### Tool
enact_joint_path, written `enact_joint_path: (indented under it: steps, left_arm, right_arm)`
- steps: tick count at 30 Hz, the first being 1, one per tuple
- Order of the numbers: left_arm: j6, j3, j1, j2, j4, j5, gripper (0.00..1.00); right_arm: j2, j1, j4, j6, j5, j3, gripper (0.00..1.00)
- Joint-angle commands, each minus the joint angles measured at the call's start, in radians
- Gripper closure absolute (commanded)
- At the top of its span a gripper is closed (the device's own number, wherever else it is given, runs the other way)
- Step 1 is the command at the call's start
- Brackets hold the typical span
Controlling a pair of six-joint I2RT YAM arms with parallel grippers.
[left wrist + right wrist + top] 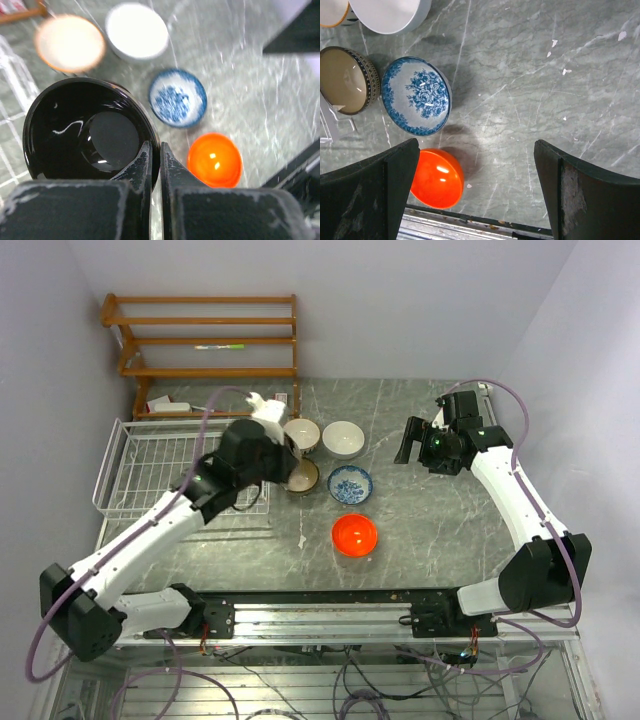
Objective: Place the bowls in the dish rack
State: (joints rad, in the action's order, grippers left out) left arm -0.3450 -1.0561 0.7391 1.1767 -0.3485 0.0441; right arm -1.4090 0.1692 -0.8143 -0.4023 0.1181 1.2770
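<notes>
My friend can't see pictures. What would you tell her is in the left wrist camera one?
The left gripper pinches the rim of a glossy black bowl. Past it, on the grey marbled table, sit a blue-and-white bowl, an orange bowl, a white bowl and a cream bowl.

Six bowls (354,535), one white wire dish rack (150,465) and one wooden slatted shelf (205,340).
</notes>
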Motion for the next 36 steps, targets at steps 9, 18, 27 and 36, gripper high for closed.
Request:
enact_joint_path:
  steps: [9, 18, 27, 36]
  left_arm:
    - [-0.163, 0.044, -0.503, -0.118, 0.300, -0.391, 0.93]
    - [-0.408, 0.219, -0.754, -0.085, 0.567, -0.582, 0.93]
    - [-0.558, 0.320, -0.795, 0.038, 0.758, -0.626, 0.93]
    - [-0.677, 0.396, -0.858, 0.149, 0.930, -0.675, 0.93]
  right_arm:
    - [-0.001, -0.009, 0.014, 0.001, 0.054, 0.019, 0.02]
    - [-0.008, -0.009, 0.010, 0.005, 0.058, 0.021, 0.02]
    - [-0.009, -0.008, 0.014, -0.002, 0.049, 0.005, 0.02]
    - [-0.015, -0.008, 0.015, -0.004, 0.028, 0.006, 0.02]
